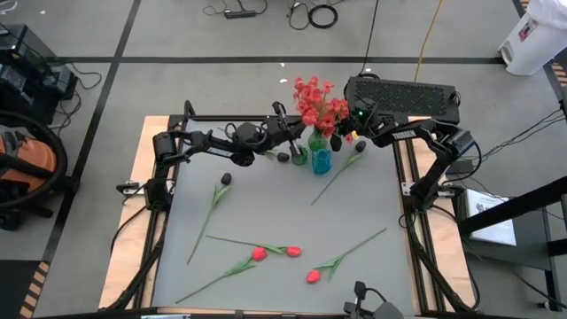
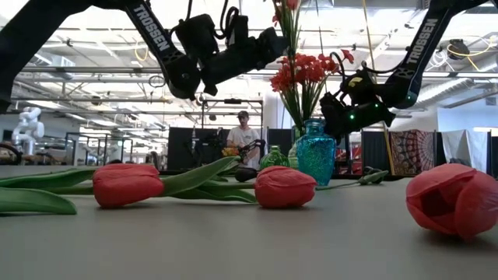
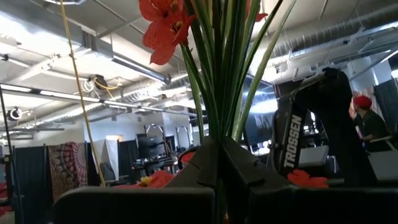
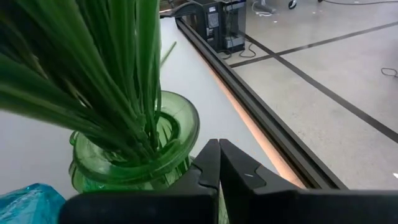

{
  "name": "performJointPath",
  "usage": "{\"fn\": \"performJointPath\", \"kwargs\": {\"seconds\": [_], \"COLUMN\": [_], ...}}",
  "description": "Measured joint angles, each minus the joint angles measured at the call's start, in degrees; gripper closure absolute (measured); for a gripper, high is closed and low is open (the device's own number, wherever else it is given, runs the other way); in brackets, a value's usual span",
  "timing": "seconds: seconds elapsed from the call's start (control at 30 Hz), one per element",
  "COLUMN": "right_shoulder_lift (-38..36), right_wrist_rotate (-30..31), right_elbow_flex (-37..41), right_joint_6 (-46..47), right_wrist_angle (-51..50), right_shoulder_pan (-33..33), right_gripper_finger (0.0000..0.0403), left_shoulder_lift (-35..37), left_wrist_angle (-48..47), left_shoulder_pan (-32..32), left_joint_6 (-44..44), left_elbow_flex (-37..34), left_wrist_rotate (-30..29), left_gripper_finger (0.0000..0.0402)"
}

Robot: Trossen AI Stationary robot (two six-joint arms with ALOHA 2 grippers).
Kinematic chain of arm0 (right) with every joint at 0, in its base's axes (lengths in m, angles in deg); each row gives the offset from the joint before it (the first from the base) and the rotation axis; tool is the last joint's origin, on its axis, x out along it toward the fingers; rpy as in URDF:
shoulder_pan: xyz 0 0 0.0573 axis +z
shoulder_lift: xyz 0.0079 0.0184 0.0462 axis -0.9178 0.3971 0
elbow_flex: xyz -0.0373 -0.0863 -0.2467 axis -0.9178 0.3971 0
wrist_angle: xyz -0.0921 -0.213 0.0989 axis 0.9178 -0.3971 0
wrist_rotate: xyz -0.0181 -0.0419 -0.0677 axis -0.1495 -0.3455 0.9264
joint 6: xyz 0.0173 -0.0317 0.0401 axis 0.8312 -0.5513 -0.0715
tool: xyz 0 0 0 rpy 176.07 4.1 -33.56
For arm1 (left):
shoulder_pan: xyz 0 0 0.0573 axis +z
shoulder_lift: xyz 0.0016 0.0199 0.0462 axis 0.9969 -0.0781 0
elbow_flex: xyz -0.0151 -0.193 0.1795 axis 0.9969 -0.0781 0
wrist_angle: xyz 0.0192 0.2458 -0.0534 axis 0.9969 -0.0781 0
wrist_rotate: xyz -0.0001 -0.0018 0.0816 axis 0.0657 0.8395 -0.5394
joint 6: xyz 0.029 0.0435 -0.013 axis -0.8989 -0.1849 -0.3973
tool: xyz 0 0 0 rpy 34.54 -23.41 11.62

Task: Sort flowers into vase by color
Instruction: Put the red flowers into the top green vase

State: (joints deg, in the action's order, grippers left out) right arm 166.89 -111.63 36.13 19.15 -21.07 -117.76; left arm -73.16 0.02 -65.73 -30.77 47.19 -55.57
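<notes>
A bunch of red flowers (image 1: 317, 105) stands with its green stems (image 4: 124, 93) in the green vase (image 4: 134, 158). The blue vase (image 1: 321, 161) is next to it. My left gripper (image 3: 219, 146) reaches in from the table's left, tilted upward and shut at the stems high above the vases (image 2: 276, 39). My right gripper (image 4: 219, 149) is shut, close beside the green vase's rim. Red tulips (image 1: 259, 253) (image 1: 313, 276) and dark-budded flowers (image 1: 226, 179) (image 1: 361, 146) lie flat on the grey table. My left gripper is shut on a red flower's stem (image 3: 214, 127), well above the vase and below the blossoms. It comes from the table's left, slanting upward, across the upright stem. The fingertips hide the pinch itself. My right gripper's fingertips stand at the green vase's rim (image 4: 189, 140); whether they touch it I cannot tell.
A black box (image 1: 403, 93) sits at the table's far right, behind my right arm. A third tulip (image 1: 293, 252) lies on the near half. A person (image 2: 243, 136) stands far behind the table.
</notes>
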Motion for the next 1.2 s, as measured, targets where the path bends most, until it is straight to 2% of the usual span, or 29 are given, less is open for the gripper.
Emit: {"fn": "performJointPath", "kwargs": {"seconds": [0.57, 1.2], "right_shoulder_lift": [0.0, 0.0], "right_wrist_rotate": [-0.3, -0.3], "right_elbow_flex": [0.0, 0.0], "right_joint_6": [0.1, 0.0], "right_wrist_angle": [0.0, 0.0], "right_shoulder_pan": [0.1, 1.0], "right_gripper_finger": [0.0403, 0.0403], "left_shoulder_lift": [-3.8, -3.8], "left_wrist_angle": [5.1, 0.8], "left_shoulder_pan": [0.0, 0.1], "left_joint_6": [-1.2, -1.2], "left_elbow_flex": [0.0, 0.0], "left_wrist_rotate": [0.2, -0.3], "left_gripper_finger": [0.0394, 0.0394]}}
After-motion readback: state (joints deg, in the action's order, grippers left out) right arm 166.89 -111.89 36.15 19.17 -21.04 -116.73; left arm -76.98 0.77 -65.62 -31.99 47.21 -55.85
